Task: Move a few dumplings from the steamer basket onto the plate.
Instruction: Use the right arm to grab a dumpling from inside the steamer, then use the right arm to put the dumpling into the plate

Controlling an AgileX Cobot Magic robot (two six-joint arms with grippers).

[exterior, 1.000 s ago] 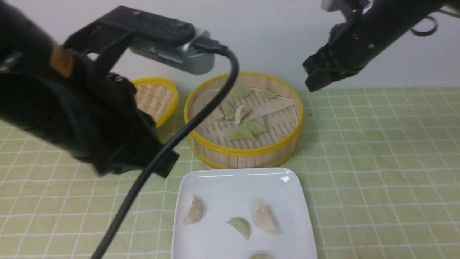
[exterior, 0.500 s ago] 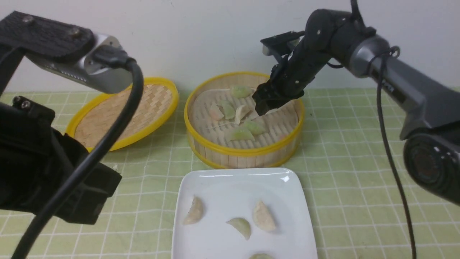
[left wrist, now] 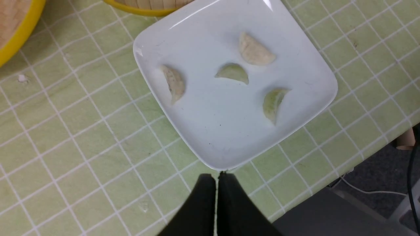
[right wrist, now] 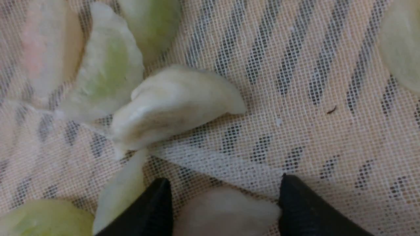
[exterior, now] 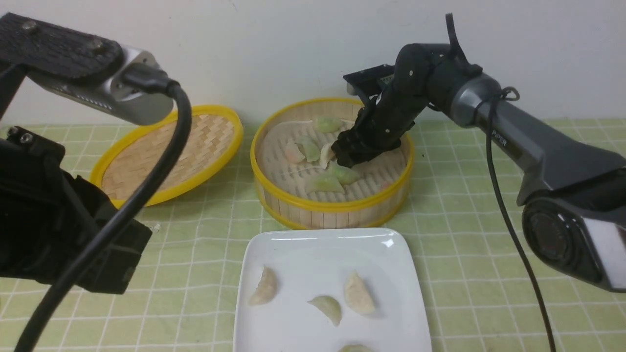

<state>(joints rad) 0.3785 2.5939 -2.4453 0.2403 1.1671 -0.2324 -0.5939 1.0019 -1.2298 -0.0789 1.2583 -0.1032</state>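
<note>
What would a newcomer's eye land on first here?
Probably the dark left arm, filling the front view's left side. Next, the right gripper, reaching into the yellow-rimmed steamer basket at the back, jaws apart around a pale pinkish dumpling. Then the glossy white plate in front of the basket, with four dumplings spread on it.

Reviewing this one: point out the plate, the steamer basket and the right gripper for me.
Plate (exterior: pixel 293 332): front view, on its bare white surface.
Steamer basket (exterior: pixel 332 218): front view, slatted near side.
Right gripper (right wrist: pixel 226 196): right wrist view, midway between its fingertips.
</note>
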